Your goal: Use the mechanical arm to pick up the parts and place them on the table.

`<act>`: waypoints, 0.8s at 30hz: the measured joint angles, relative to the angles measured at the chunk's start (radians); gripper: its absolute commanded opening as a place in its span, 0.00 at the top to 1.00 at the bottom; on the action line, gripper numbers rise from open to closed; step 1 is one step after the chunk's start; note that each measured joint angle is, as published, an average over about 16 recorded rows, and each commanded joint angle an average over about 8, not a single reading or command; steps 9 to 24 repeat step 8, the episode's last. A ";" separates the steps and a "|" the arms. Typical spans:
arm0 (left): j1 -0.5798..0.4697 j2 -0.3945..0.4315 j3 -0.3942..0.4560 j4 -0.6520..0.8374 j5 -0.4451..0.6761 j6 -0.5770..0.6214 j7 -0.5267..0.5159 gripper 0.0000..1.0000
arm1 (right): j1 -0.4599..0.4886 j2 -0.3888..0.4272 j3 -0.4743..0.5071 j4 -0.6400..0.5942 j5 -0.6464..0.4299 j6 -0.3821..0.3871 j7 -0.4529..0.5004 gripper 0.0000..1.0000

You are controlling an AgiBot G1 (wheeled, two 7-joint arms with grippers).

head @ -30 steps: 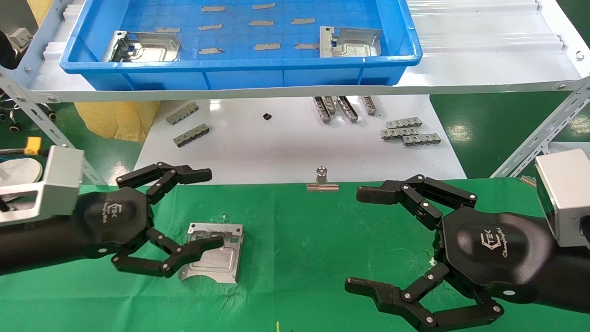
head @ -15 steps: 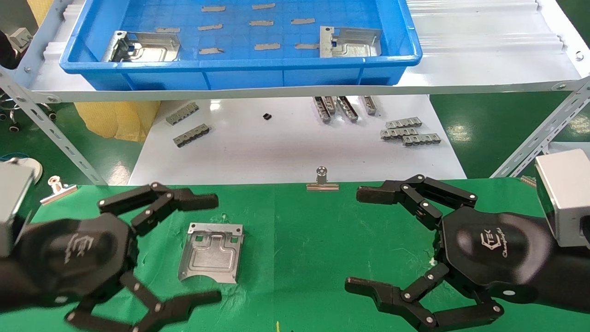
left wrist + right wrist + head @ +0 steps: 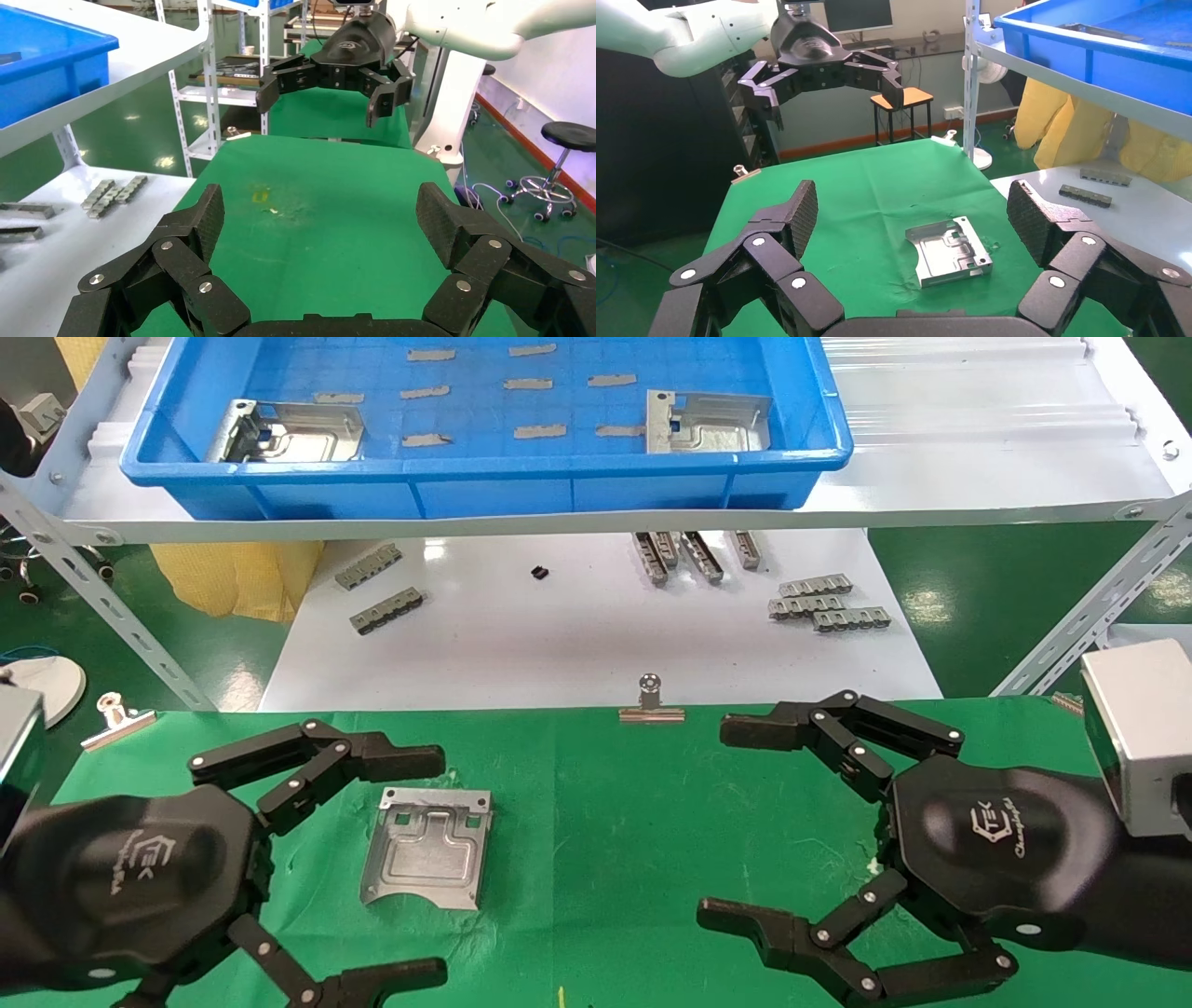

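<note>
The left gripper (image 3: 424,868) hangs over the table (image 3: 596,822) with its fingers spread wide and nothing between them. One part (image 3: 428,848) lies flat on the green cloth just beside it, untouched. The right gripper (image 3: 726,822) hovers well apart on the other side, equally wide open and empty. Two more parts (image 3: 289,430) rest in the blue bin (image 3: 484,477) on the shelf.

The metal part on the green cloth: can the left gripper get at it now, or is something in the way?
Probably yes. The left gripper is open beside the part, which lies flat and alone on the green cloth.
</note>
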 measured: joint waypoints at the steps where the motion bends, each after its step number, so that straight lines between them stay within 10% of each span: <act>1: -0.001 0.001 0.001 0.002 0.001 0.000 0.001 0.00 | 0.000 0.000 0.000 0.000 0.000 0.000 0.000 0.00; 24: -0.004 0.003 0.003 0.010 0.004 0.000 0.004 0.00 | 0.000 0.000 0.000 0.000 0.000 0.000 0.000 0.00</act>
